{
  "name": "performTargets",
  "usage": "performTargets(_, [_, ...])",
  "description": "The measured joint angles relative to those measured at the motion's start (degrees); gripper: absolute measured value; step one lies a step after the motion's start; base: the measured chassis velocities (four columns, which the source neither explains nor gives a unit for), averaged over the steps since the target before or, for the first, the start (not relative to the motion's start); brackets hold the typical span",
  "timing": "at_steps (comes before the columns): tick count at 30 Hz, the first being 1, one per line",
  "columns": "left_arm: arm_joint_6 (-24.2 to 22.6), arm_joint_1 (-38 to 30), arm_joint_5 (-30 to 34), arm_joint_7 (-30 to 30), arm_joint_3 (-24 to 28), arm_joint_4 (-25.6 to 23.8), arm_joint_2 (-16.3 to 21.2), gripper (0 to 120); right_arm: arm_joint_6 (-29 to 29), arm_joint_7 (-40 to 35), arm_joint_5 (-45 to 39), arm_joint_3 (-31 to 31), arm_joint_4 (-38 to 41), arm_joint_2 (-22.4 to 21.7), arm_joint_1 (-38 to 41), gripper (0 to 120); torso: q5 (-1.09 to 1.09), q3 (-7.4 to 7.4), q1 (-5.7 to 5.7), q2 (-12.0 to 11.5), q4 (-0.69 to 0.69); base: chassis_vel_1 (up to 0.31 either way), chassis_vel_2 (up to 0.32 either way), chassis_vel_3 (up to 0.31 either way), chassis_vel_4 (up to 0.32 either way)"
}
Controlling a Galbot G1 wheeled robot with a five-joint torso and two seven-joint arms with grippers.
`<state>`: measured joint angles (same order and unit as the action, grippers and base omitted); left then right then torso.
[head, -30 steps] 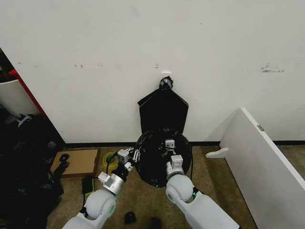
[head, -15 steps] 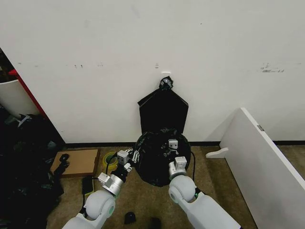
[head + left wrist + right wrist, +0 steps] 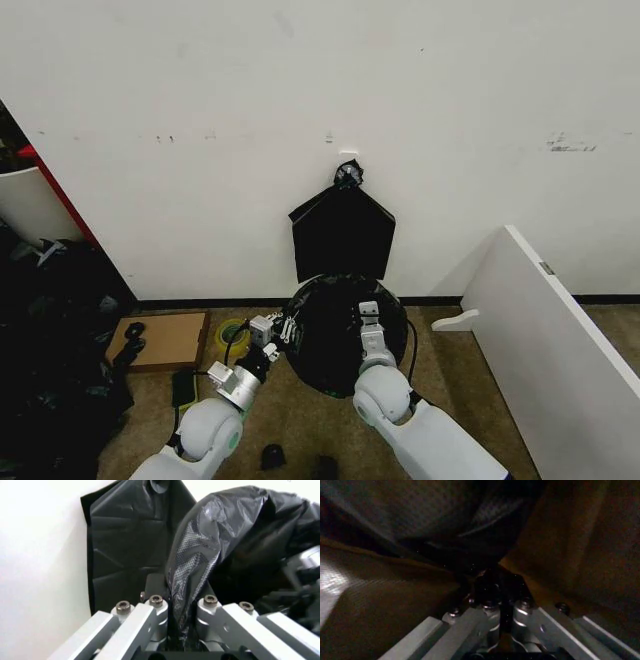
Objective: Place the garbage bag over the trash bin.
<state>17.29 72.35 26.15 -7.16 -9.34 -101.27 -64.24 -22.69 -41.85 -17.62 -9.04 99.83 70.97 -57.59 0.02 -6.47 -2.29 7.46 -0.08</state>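
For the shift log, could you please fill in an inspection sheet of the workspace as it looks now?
Surface: brownish floor against a white wall.
Job's things: garbage bag held open; the trash bin itself is hidden.
Clutter: cardboard sheet, black bundle on the wall, leaning white board.
Grippers: left gripper pinches the film; right gripper shut on dark film.
Cables: black cable beside the right arm.
Surroundings: dark heap at the robot's left.

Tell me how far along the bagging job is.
Done: the garbage bag is opened up at the wall's foot, hiding whatever is beneath it. In hand: left end effector and right end effector each pinch the bag's film. Left: seating it around the trash bin, unconfirmed.
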Motion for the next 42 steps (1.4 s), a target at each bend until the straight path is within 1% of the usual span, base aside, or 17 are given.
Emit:
performTargets(3, [0.0, -0.2, 0.0, 0.0, 0.1, 0.5, -0.1, 4, -0.4, 0.3, 0.0, -0.2, 1.4, -0.6, -0.5, 0, 0.0, 0.0, 0.0, 0.0, 0.0, 0.0, 0.0, 0.0, 0.0])
performTargets(5, [0.1, -0.7, -0.1, 0.0, 0.1, 1.5, -0.2, 4, -0.8, 1.6, -0.3, -0.3, 4.1, -1.7, -1.4, 0, 0.0, 0.0, 0.0, 0.0, 0.0, 0.0, 0.0, 0.0, 0.0])
performTargets(9, [0.1, -1.2, -0.1, 0.2, 0.2, 3.1, -0.3, 4, 2.6, 7.6, -0.3, -0.4, 7.6, -3.9, -3.3, 0, 0.0, 0.0, 0.0, 0.0, 0.0, 0.0, 0.0, 0.0, 0.0])
performTargets(12, [0.1, -1.3, -0.1, 0.2, 0.3, 3.4, -0.3, 4, 4.2, 9.3, 0.0, -0.5, 7.9, -4.2, -3.8, 0, 0.0, 0.0, 0.0, 0.0, 0.0, 0.0, 0.0, 0.0, 0.0])
performTargets(14, [0.1, -1.5, -0.1, 0.2, 0.4, 3.7, -0.5, 4, 6.8, 12.1, 1.2, -0.6, 7.7, -4.6, -4.5, 0, 0.0, 0.0, 0.0, 0.0, 0.01, 0.0, 0.0, 0.0, 0.0])
performTargets(17, [0.1, -1.5, -0.1, 0.1, 0.5, 3.7, -0.6, 4, 7.3, 12.8, 2.7, -0.6, 6.8, -4.7, -5.1, 0, -0.01, 0.0, 0.0, 0.0, -0.01, 0.0, 0.0, 0.0, 0.0])
performTargets(20, [0.1, -1.5, -0.1, 0.2, 0.3, 3.7, -0.6, 4, 6.0, 12.5, 2.8, -0.6, 6.9, -4.7, -5.6, 0, 0.0, 0.0, 0.0, 0.0, 0.0, 0.0, 0.0, 0.0, 0.0])
performTargets(23, [0.1, -1.6, -0.2, 0.2, -0.1, 3.7, -0.5, 4, 0.8, 11.0, 1.6, -0.5, 9.4, -4.9, -6.8, 0, 0.0, 0.0, 0.0, 0.0, 0.0, 0.0, 0.0, 0.0, 0.0])
performTargets(25, [0.1, -1.6, -0.2, 0.3, -0.2, 3.7, -0.6, 4, -1.7, 10.1, 0.9, -0.6, 10.9, -5.0, -7.5, 0, 0.0, 0.0, 0.0, 0.0, 0.0, 0.0, 0.0, 0.0, 0.0])
performTargets(28, [0.1, -1.6, -0.2, 0.4, -0.3, 3.7, -0.6, 4, -2.6, 10.1, 0.5, -0.9, 12.8, -5.4, -8.6, 0, 0.0, 0.0, 0.0, 0.0, 0.0, 0.0, 0.0, 0.0, 0.0])
performTargets(30, [0.1, -1.6, -0.2, 0.4, -0.4, 3.7, -0.6, 4, -0.8, 11.6, 0.4, -0.9, 13.8, -5.8, -9.3, 0, -0.01, 0.0, 0.0, 0.0, 0.0, 0.0, 0.0, 0.0, 0.0])
performTargets(32, [0.2, -1.5, -0.2, 0.4, -0.4, 3.5, -0.7, 4, 2.7, 14.5, 0.4, -0.9, 14.2, -6.2, -9.7, 0, -0.01, 0.0, 0.0, 0.0, -0.01, 0.0, 0.0, 0.0, 0.0])
performTargets(34, [0.2, -1.5, -0.2, 0.4, -0.4, 3.5, -0.7, 4, 2.7, 14.5, 0.4, -0.9, 14.2, -6.2, -9.7, 0, -0.01, 0.0, 0.0, 0.0, -0.01, 0.0, 0.0, 0.0, 0.0])
performTargets(35, [0.2, -1.4, -0.4, 0.4, -0.3, 3.4, -0.8, 4, 6.2, 17.0, 0.3, -0.8, 13.7, -6.0, -9.4, 0, 0.0, 0.01, 0.0, 0.0, 0.0, 0.0, 0.0, 0.0, 0.0])
performTargets(36, [0.2, -1.4, -0.6, 0.4, -0.3, 3.3, -0.8, 4, 7.7, 18.2, 0.3, -0.8, 13.2, -5.7, -9.0, 0, -0.01, 0.0, 0.0, 0.0, 0.0, 0.0, 0.0, 0.0, 0.0])
performTargets(38, [0.2, -1.3, -0.7, 0.4, -0.3, 3.2, -0.9, 4, 8.5, 18.8, -0.2, -1.0, 12.7, -5.1, -8.3, 0, 0.0, 0.0, 0.0, 0.0, 0.01, 0.0, 0.0, 0.0, 0.0])
performTargets(42, [0.2, -1.3, -0.8, 0.4, -0.3, 3.0, -0.8, 4, 7.4, 18.3, -0.8, -1.7, 12.3, -4.6, -7.4, 0, -0.01, 0.0, 0.0, 0.0, 0.0, 0.0, 0.0, 0.0, 0.0])
